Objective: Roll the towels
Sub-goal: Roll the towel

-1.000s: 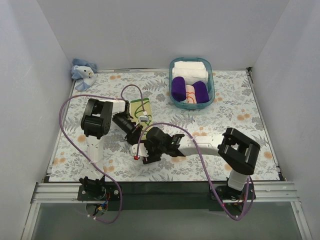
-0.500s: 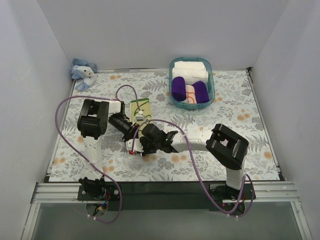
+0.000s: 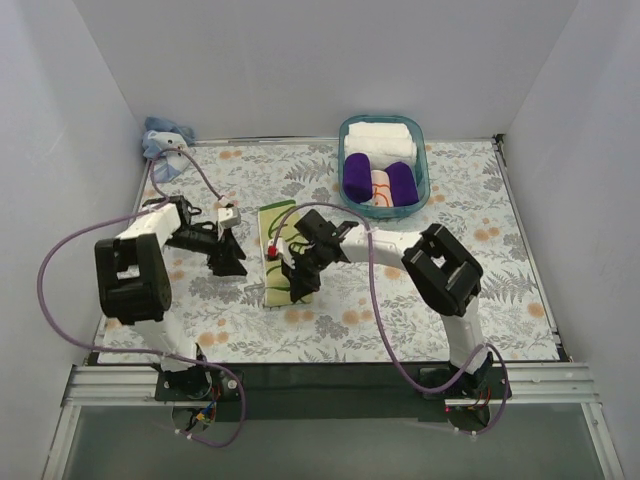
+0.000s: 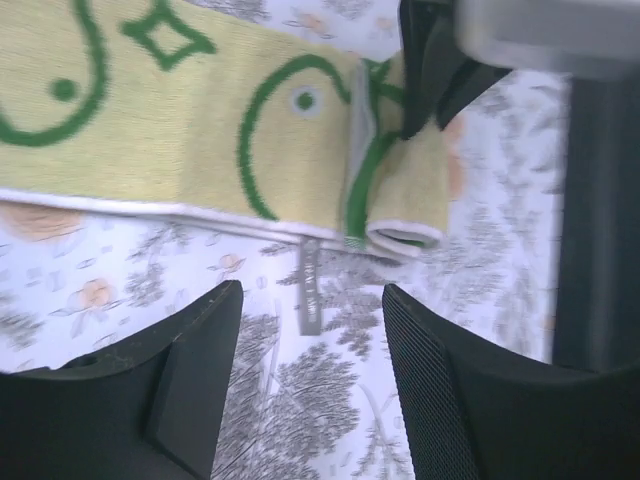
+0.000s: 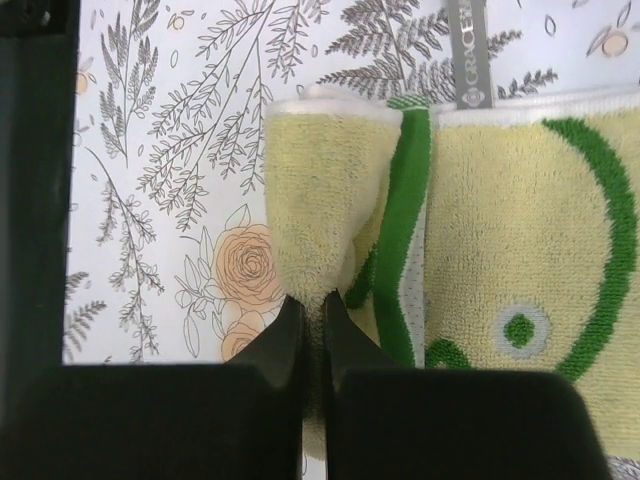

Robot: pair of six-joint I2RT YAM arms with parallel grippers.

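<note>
Clamping right fingers (image 5: 285, 340) on curled near end of yellow-green swirl towel (image 3: 280, 222), flat on worktop (image 3: 450, 290) near-left of teal basket (image 3: 380, 117), to anchor 1st turn. Holding left fingers (image 4: 190, 380) apart, farther left, off cloth.

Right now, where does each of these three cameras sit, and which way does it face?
Top external: fixed above and behind the arms, looking down on the table; both arms, left gripper and right gripper show.
Left wrist: on the left arm, looking down at the yellow-green towel over its long edge; its open fingers frame the bottom.
Right wrist: on the right arm, looking down; its fingers pinch the towel's rolled end.
Shared: both wrist views show that rolled end and the grey tag.
</note>
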